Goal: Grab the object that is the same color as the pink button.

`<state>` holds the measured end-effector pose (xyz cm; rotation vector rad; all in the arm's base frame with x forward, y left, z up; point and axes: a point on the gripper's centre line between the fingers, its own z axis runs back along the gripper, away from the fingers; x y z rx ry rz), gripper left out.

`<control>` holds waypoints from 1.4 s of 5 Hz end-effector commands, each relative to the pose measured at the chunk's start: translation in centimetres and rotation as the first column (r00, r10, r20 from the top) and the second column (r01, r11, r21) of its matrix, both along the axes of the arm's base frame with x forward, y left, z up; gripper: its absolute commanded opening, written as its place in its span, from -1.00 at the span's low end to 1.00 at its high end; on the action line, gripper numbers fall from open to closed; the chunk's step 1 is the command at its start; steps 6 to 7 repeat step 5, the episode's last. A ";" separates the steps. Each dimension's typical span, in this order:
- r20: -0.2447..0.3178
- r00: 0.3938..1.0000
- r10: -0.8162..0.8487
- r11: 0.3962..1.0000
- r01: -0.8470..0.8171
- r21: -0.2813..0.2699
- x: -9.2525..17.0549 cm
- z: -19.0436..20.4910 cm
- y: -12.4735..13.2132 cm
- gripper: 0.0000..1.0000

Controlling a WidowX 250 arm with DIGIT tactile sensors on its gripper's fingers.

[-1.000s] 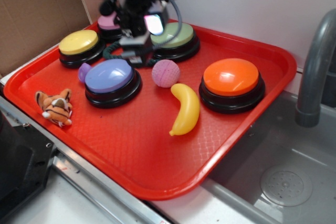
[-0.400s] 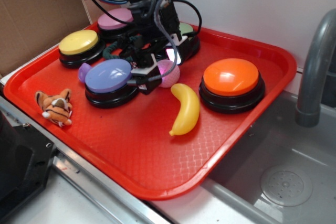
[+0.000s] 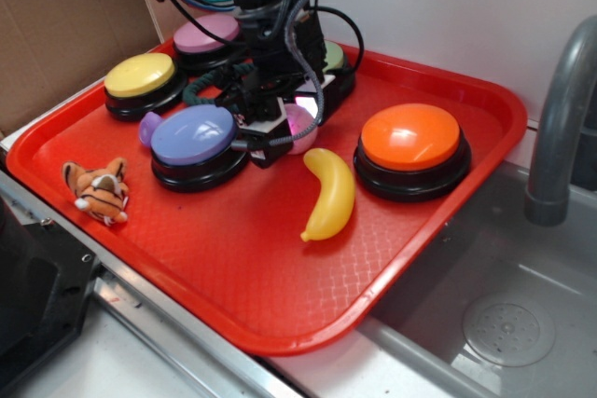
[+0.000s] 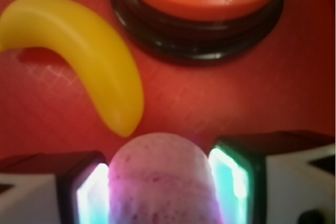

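On the red plastic tray (image 3: 233, 277), with its fine waffle texture, a small striped plush tiger (image 3: 97, 191) lies at the left. Five domed buttons on black bases stand around: yellow (image 3: 141, 75), lavender-blue (image 3: 194, 134), the pink button (image 3: 207, 34) at the back, green (image 3: 332, 53) mostly hidden behind the arm, and orange (image 3: 410, 137). A small purple thing (image 3: 148, 127) peeks out beside the lavender one. The claw (image 4: 163, 179) sits with a finger (image 4: 86, 192) at either side of the pink ball (image 4: 161, 179), touching it; whether it grips I cannot tell. One smooth yellow banana (image 3: 328, 195) lies just beside. A grey tap (image 3: 560, 118) is cut off at the right.
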<state>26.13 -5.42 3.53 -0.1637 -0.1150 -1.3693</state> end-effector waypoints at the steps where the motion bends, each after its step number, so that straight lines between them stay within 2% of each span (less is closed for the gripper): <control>1: -0.022 0.892 0.452 0.889 -0.448 0.095 -0.6 7.6 2.0 -1.00; 2: -0.087 0.748 0.658 0.750 -0.642 0.158 -2.2 8.7 5.5 -1.00; 3: -0.113 0.560 0.821 0.571 -0.804 0.166 -4.1 9.0 8.1 -1.00; 4: -0.064 0.338 0.939 0.344 -0.917 0.202 -5.7 8.6 9.0 -1.00; 5: -0.070 0.137 0.988 0.152 -0.946 0.285 -5.7 9.0 8.5 -0.76; 7: -0.070 0.137 0.988 0.152 -0.946 0.285 -5.7 9.0 8.5 -0.76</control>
